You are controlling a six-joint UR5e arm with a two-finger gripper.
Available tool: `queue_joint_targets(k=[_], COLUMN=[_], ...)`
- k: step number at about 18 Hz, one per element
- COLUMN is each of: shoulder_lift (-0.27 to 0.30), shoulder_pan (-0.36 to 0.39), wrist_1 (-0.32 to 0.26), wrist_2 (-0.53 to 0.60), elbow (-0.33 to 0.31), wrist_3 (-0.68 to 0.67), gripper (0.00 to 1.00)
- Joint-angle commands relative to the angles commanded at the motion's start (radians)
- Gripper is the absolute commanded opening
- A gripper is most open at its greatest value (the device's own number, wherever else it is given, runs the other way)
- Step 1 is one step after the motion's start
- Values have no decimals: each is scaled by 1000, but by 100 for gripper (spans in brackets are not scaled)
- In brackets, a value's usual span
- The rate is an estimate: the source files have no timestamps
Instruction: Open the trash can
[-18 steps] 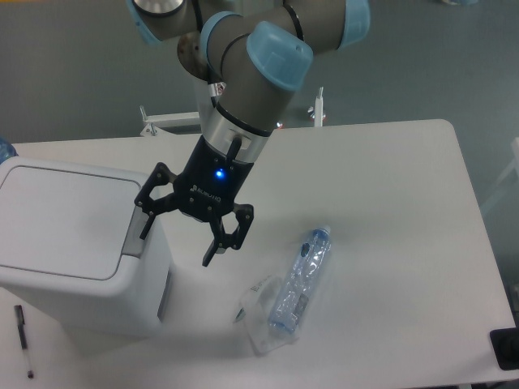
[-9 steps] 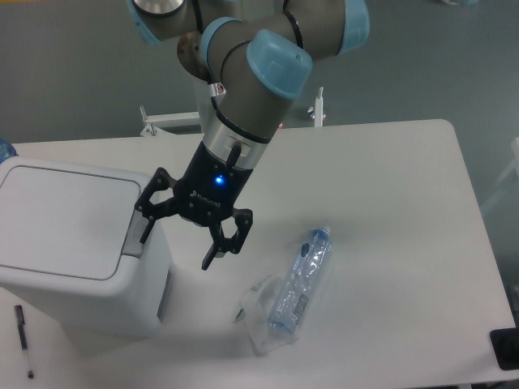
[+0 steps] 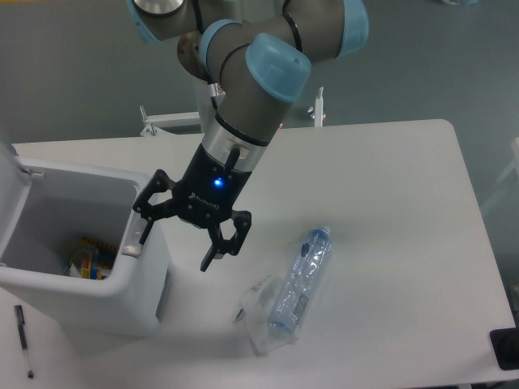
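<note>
From my seat the trash can (image 3: 122, 301) sits at about eight o'clock on the table (image 3: 389, 178), and its lid (image 3: 6, 166) is swung up at the far left edge of the view, so I can look straight down into the bin, where some colourful wrappers (image 3: 85, 258) lie at the bottom. I judge the opening step done or as good as done. The gripper (image 3: 177, 241) hangs just off the can's right rim with its two fingers spread wide and nothing between them; one finger (image 3: 146, 220) comes down right over the grey button tab (image 3: 135, 235) on that rim, which makes sense to me, since a single finger is enough to press a release and the spread keeps the other finger (image 3: 219, 243) out over the table. I cannot tell whether that finger is touching the tab or only just above it. At about five o'clock from the gripper a plastic bottle (image 3: 302, 279) lies on its side with a crumpled clear wrapper (image 3: 261, 312) against its lower end, near but apart from the can. A pen (image 3: 23, 340) lies at seven o'clock, in front of the can. None of these stands in the arm's way if I lift it up and back.
</note>
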Motion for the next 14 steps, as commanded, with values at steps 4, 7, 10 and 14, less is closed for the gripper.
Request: queue_joint_targets(k=[4, 7, 10, 14], shoulder_lift=[2, -2, -32, -74], shoulder_pan=[0, 0, 6, 58], wrist_1=[0, 2, 8, 26], wrist_2=[0, 0, 0, 0], elbow=[6, 34, 67, 95], wrist_3=[0, 3, 11, 41], gripper=[100, 100, 100, 100])
